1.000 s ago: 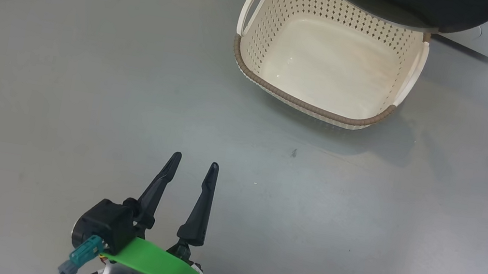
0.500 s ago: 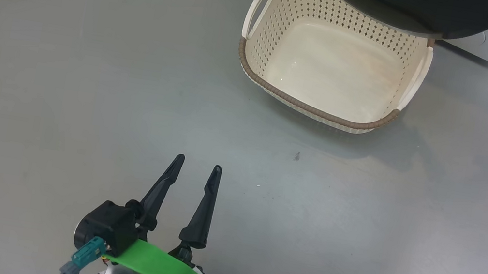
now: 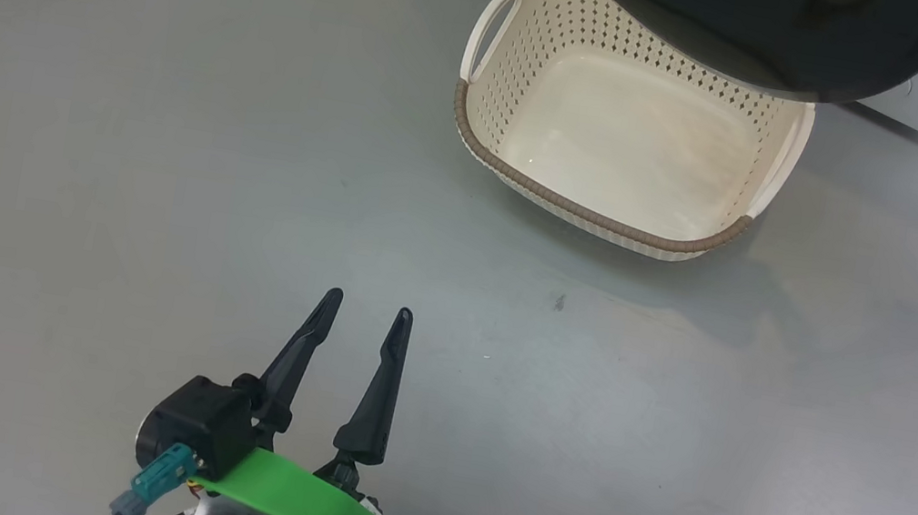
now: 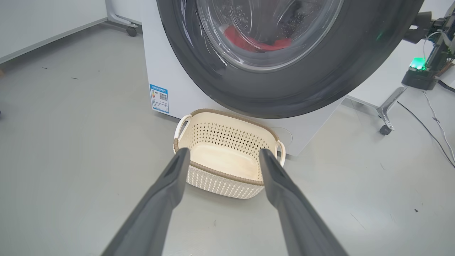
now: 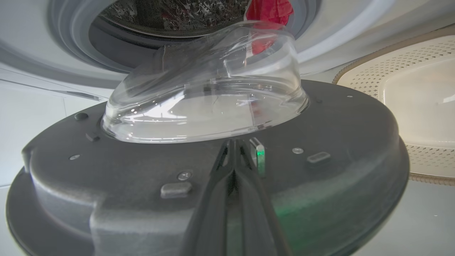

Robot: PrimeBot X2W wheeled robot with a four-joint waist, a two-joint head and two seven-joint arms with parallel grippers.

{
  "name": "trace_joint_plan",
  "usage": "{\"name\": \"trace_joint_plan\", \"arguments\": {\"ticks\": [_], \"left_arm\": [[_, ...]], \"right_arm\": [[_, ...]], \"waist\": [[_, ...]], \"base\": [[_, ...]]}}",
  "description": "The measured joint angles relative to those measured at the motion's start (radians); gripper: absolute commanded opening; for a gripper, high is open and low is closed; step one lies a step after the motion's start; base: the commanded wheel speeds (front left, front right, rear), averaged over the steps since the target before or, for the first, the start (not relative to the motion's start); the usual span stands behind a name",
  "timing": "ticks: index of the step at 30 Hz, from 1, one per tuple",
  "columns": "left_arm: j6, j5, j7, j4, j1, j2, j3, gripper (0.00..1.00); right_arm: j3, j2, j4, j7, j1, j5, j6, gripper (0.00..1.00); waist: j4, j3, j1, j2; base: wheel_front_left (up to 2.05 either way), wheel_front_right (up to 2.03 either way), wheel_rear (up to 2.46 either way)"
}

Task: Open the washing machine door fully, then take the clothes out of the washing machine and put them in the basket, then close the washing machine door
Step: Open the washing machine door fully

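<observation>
Glossy black-rimmed washing machine door (image 4: pixel 284 96) is hanging ajar, its clear bowl (image 5: pixel 206 99) bulging toward the drum (image 5: pixel 160 17). Left claw (image 3: pixel 368 306) is gaping wide, empty; right claw (image 5: pixel 233 143) is pressing shut.

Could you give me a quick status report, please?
Left gripper open, empty. Right gripper shut, at black-rimmed round glass door, part open. Red clothes inside drum. Cream perforated basket empty, partly under door.

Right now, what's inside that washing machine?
Red clothes lie in the steel drum of the washing machine, seen through the glass of its door. The door's black rim covers the rest of the drum, so more items there cannot be ruled out.
</observation>
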Motion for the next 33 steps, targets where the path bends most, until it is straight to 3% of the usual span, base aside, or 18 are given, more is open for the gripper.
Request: {"name": "trace_joint_plan", "arguments": {"ticks": [33], "left_arm": [[0.000,0.040,0.000,0.045,0.007,0.001,0.030,1.00]], "right_arm": [[0.056,0.119,0.123,0.026,0.088,0.042,-0.007,0.00]], "waist": [[-0.011,-0.141,0.0000,0.0000]], "base": [[0.00,0.00,0.00]]}}
